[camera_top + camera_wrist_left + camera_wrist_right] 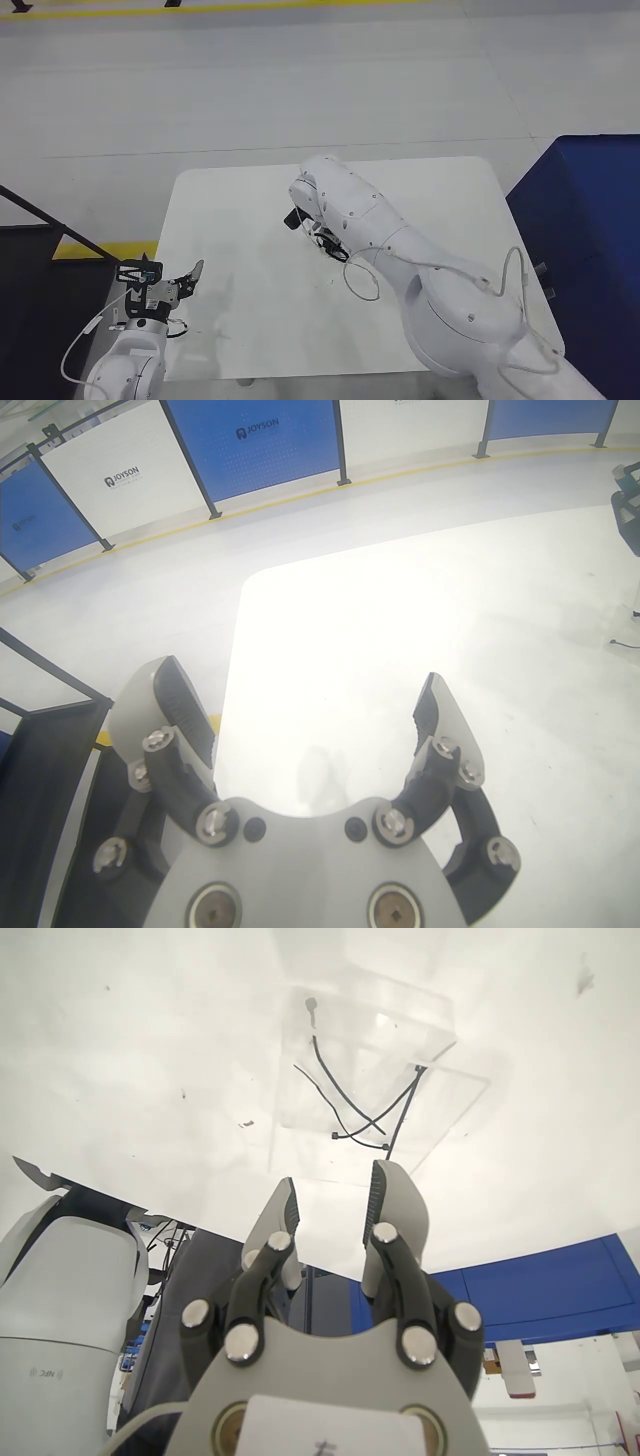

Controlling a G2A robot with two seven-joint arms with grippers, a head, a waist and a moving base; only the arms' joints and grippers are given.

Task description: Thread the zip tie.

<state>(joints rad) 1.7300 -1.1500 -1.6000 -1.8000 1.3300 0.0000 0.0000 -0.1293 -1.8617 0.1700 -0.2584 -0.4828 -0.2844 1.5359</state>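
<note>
The work appears to be at its very start: picking up a tie, with no threading begun. Several black zip ties [345, 1097] lie loose and crossed over one another in a clear tray [300, 1053] on the white tabletop [250, 200]. None of them looks closed into a loop. The right arm [370, 225] reaches over the middle of the tabletop, and its jaws stand partly apart with nothing between them, just short of the tray's nearer side and pointing at the ties. The left arm [135, 345] sits at the near left corner of the tabletop, well apart from the tray, its jaws spread wide and empty. The next move probably calls for the right jaws to go down on one tie only, which will be fiddly since the strands overlap and lie flat. A grip near the head or mid-strap would leave the tail free. After that the left jaws would likely have to come in and take the other end, so that tail and head can be lined up.
</note>
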